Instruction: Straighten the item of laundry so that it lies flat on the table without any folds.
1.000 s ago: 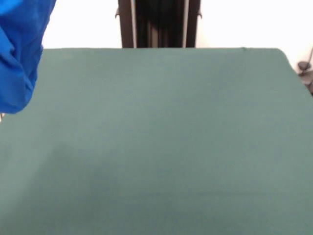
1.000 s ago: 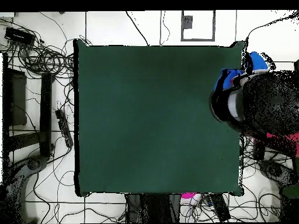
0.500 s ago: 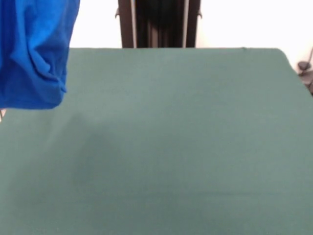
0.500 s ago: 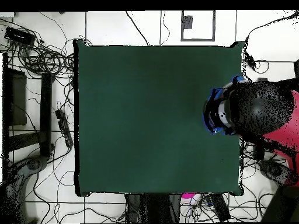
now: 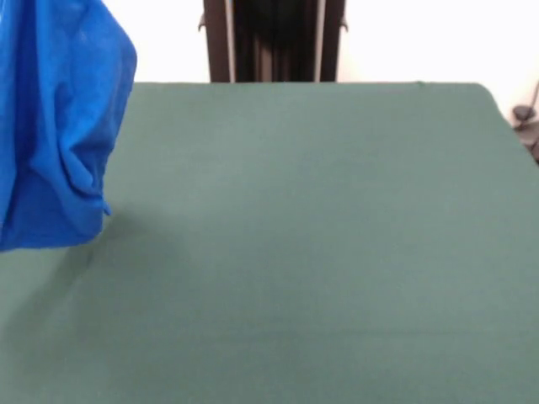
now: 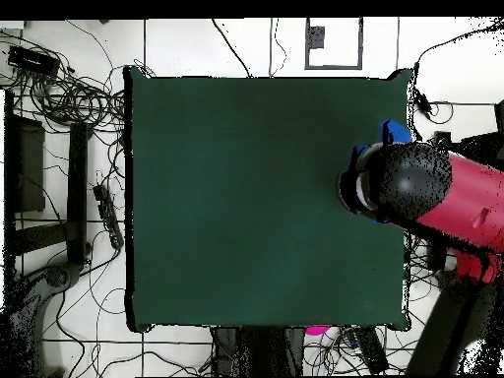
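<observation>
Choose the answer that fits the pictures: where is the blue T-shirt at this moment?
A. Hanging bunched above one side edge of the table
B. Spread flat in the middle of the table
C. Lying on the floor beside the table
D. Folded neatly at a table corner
A: the blue T-shirt hangs bunched in folds at the side of the green table, not spread on it.

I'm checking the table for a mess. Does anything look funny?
Yes. The blue shirt hangs bunched in the air at one side of the green table, not lying flat. Nothing looks spilled or broken.
</observation>
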